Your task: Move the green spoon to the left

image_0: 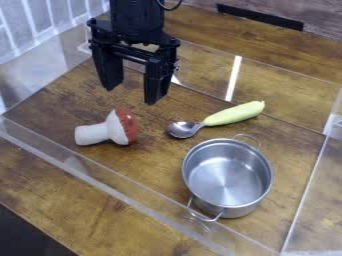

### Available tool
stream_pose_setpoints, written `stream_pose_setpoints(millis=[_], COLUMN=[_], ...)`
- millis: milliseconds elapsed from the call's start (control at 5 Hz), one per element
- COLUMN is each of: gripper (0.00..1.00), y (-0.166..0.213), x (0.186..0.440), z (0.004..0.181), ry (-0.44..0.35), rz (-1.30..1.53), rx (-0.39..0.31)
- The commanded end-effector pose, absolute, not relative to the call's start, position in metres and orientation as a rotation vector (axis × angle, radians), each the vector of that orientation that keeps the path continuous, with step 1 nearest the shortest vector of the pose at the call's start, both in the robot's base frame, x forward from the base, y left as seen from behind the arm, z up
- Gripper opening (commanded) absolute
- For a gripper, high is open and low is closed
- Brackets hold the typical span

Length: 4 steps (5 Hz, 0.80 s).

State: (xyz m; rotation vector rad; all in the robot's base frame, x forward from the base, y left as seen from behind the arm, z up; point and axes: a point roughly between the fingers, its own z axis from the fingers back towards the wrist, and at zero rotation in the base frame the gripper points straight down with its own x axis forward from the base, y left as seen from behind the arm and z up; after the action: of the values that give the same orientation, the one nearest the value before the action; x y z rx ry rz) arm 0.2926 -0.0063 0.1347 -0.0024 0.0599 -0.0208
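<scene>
The green spoon [221,118] lies flat on the wooden table, its yellow-green handle pointing up-right and its shiny metal bowl toward the lower left. My gripper [130,88] hangs to the left of the spoon, pointing down, with its two black fingers spread apart. It is open and nothing sits between the fingers. The spoon is untouched and a short gap separates it from the nearer finger.
A toy mushroom [110,129] with a red cap lies on its side just below the gripper. A round steel pot [227,176] stands below the spoon. Clear plastic walls [80,165] ring the table.
</scene>
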Motion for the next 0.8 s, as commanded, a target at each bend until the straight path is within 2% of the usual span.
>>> stream_pose_setpoints(millis=[0, 600], gripper=[1.00, 1.00], y=[-0.006, -0.087], x=[0.292, 0.355], z=[0.118, 0.126], ry=[0.097, 0.012], rz=[0.022, -0.436], rx=[-0.007, 0.042])
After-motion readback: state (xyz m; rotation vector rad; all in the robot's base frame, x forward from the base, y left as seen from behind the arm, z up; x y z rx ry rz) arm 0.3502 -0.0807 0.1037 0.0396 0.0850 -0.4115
